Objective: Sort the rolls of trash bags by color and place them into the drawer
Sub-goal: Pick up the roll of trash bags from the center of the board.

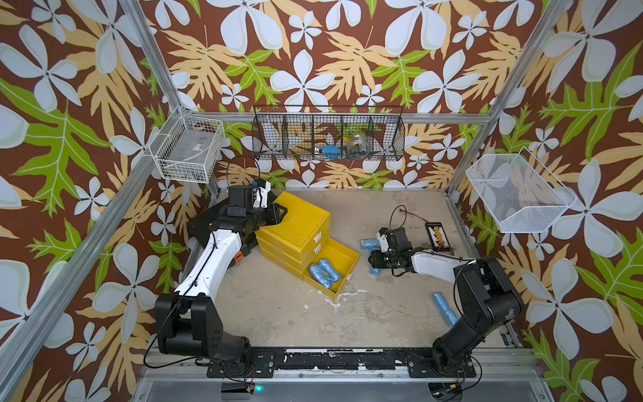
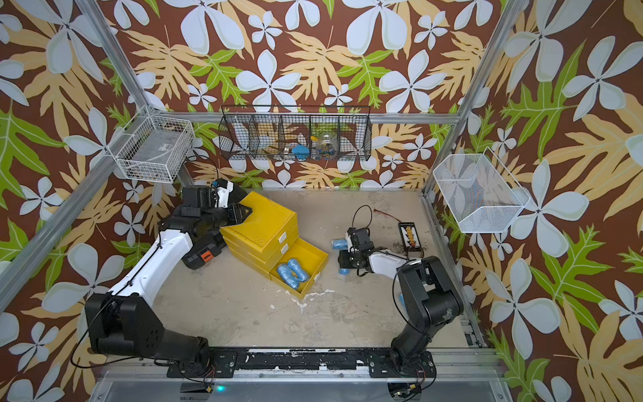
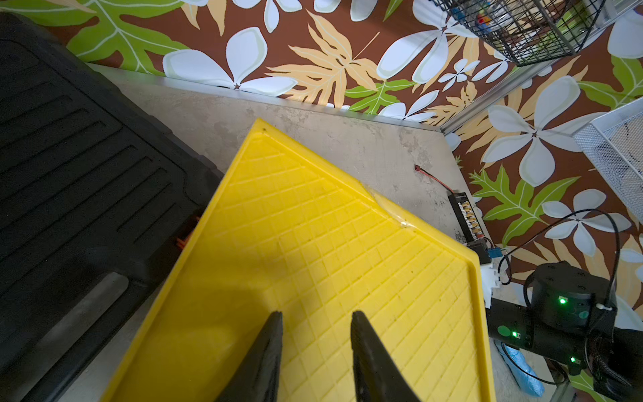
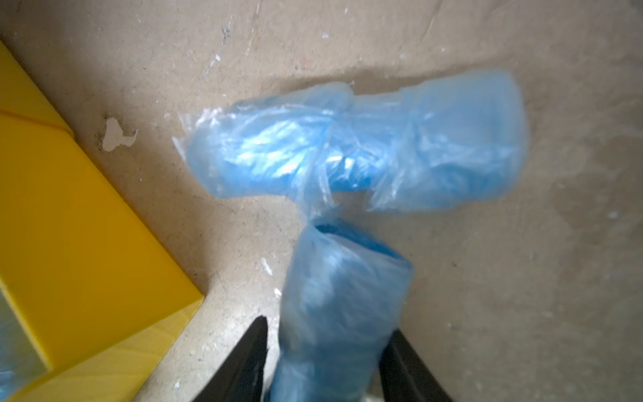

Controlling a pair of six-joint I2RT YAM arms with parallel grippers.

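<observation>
With some blue rolls [image 1: 322, 273] in the open drawer [image 1: 349, 257] and others loose on the table [image 1: 278, 313], the right gripper [image 4: 328, 325] straddled one roll [image 4: 344, 296], grip unclear; the left gripper [image 3: 315, 313] stood slightly parted, empty.

Both top views: a camera pair set high at the front, looking steeply down on the whole table [image 1: 278, 313] and back wall [image 1: 330, 69]; they overlap almost fully. Left wrist view: close above the drawer chest [image 3: 313, 261], facing the far right corner and the right arm [image 3: 563, 313]. Right wrist view: very near the table, looking down on blue rolls [image 4: 348, 146] and a chest corner [image 4: 69, 226].
</observation>
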